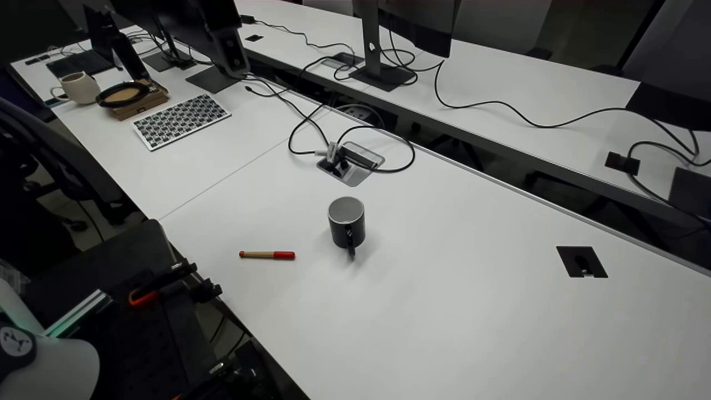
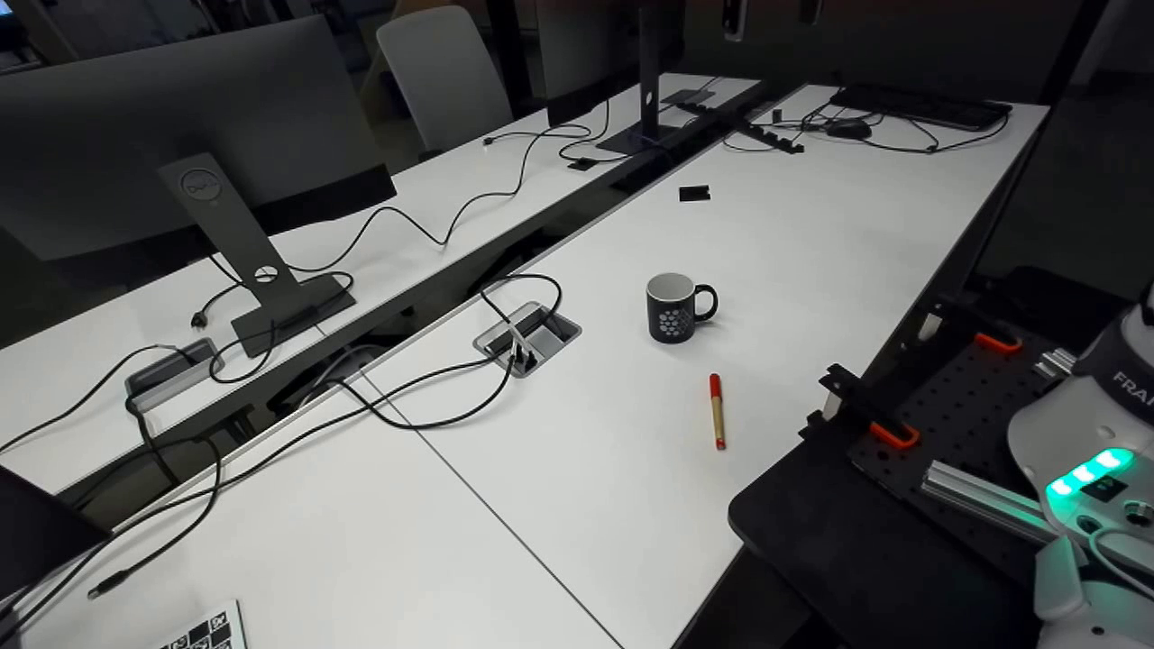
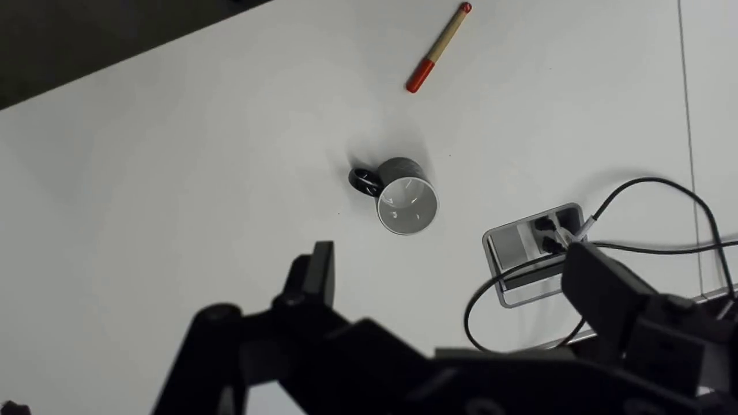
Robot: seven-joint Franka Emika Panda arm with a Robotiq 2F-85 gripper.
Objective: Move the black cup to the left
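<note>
The black cup (image 1: 340,235) stands upright on the white table in both exterior views, its handle facing the pen-side table edge. In an exterior view the cup (image 2: 669,320) shows a white hexagon pattern. In the wrist view I look down into the grey interior of the cup (image 3: 407,206), with its handle to the left. My gripper (image 3: 450,253) is open and empty, with the fingers wide apart. It is above the table and apart from the cup. The gripper (image 2: 773,16) shows only as fingertips at the top edge of one exterior view, and larger at the upper left of the other. Its fingers (image 1: 189,72) hang along the bottom of the wrist view.
A red and tan pen (image 1: 266,255) lies near the cup. A socket box (image 2: 527,338) with plugs and looped black cables is set in the table. A black-and-white marker board (image 1: 182,120), a light mug (image 1: 82,89) and a cardboard box (image 1: 141,104) lie at the far left. Monitors stand behind.
</note>
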